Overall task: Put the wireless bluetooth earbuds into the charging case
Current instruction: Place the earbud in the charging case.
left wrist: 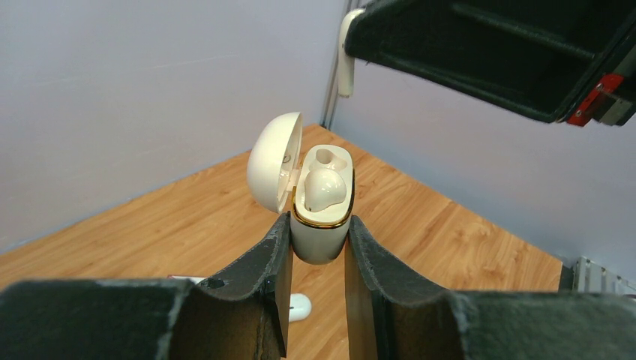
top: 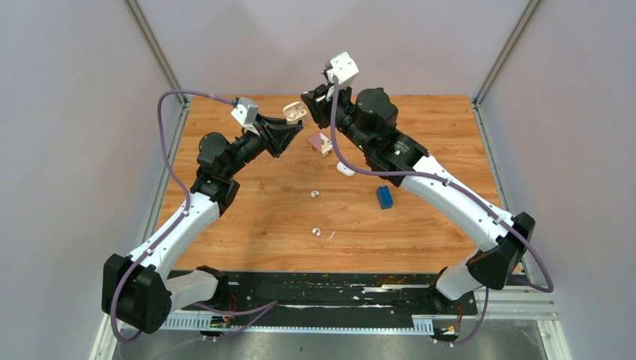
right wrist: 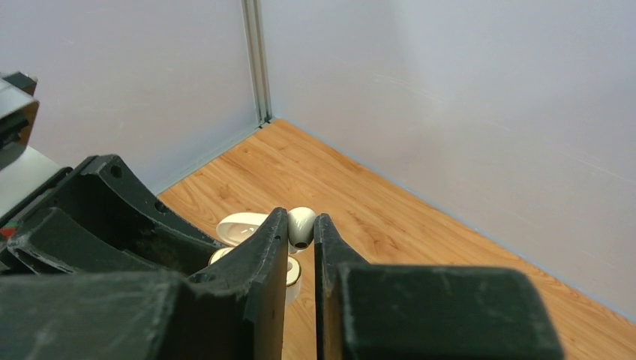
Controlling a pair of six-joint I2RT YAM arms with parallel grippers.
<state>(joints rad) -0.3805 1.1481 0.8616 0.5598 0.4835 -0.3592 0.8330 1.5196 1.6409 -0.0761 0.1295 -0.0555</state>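
Observation:
My left gripper (left wrist: 319, 223) is shut on the cream-white charging case (left wrist: 321, 238) and holds it upright in the air at the back of the table, lid (left wrist: 266, 161) open to the left. One white earbud (left wrist: 325, 187) sits in the near socket; the far socket (left wrist: 328, 157) is bare. My right gripper (right wrist: 301, 225) is shut on the other earbud (right wrist: 302, 222), pinched at its fingertips, just above and beside the open case (right wrist: 241, 223). In the top view the case (top: 294, 112) sits between the left gripper (top: 287, 126) and the right gripper (top: 310, 100).
On the wooden table lie a small pink-and-white object (top: 321, 142), a plain white oval object (top: 345, 170), a blue block (top: 385, 197) and some tiny white bits (top: 315, 193) (top: 318, 232). Grey walls close the back and sides.

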